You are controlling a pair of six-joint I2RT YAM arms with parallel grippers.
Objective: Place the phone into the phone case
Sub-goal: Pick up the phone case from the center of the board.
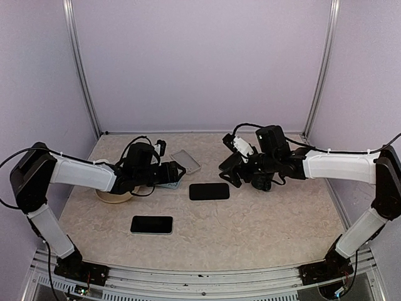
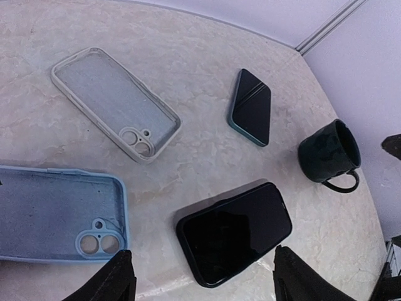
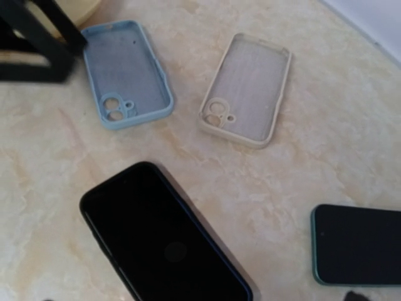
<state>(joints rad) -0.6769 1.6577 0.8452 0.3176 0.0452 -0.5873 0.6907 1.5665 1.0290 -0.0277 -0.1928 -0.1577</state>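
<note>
A black phone (image 1: 209, 191) with a dark rim lies face up mid-table. My left gripper (image 2: 202, 252) hangs open above the table to its left, touching nothing. A light blue phone case (image 2: 59, 213) lies open side up to its left, and a clear white case (image 2: 116, 103) lies beyond. My right gripper (image 1: 227, 170) stands open above the table to the right of the phone (image 3: 163, 238), holding nothing. Its fingertips barely show in the right wrist view.
A second dark phone (image 1: 151, 224) lies nearer the front edge. A teal-edged phone (image 2: 250, 106) and a dark mug (image 2: 329, 153) sit under the right arm. A beige bowl (image 1: 113, 195) rests below the left arm. Walls enclose the table.
</note>
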